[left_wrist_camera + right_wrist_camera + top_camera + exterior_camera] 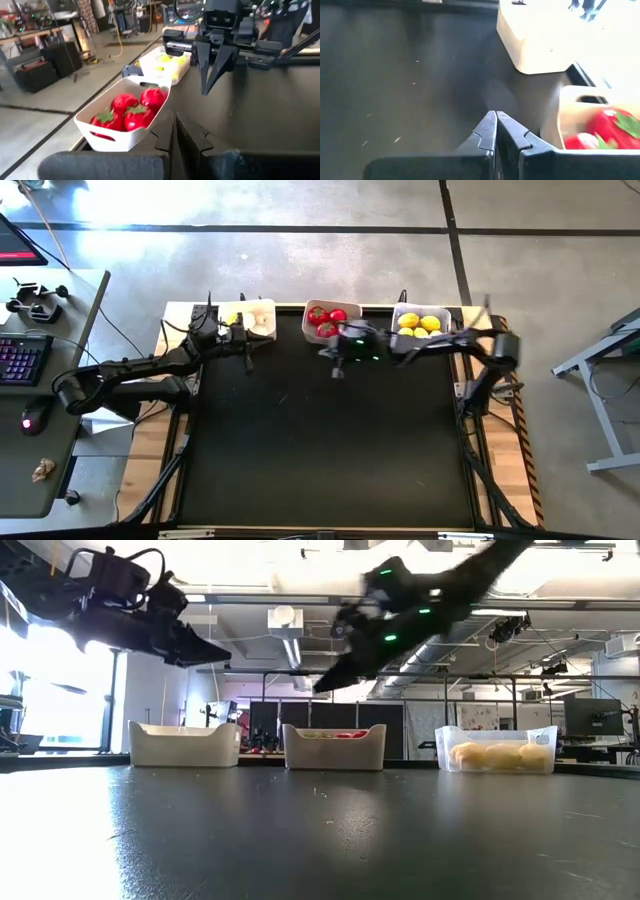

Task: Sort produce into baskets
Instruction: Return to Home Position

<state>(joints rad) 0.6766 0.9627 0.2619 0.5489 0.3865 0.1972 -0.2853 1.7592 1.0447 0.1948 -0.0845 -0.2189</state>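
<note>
Three baskets stand in a row at the table's far edge. The left white basket [250, 318] holds garlic bulbs [262, 321] and a yellow piece. The middle basket [330, 320] holds red strawberries [131, 111]. The right clear basket [420, 322] holds lemons [500, 755]. My left gripper [175, 125] is shut and empty, in the air just in front of the left basket [250, 342]. My right gripper [496, 120] is shut and empty, in the air in front of the middle basket [336, 366]. It also shows in the left wrist view [210, 80].
The black table top [320, 450] stretches bare from the baskets to the near edge. A desk with a keyboard [20, 360] stands beyond the table's left side. Both grippers hang well above the table in the low view [215, 655] [325, 685].
</note>
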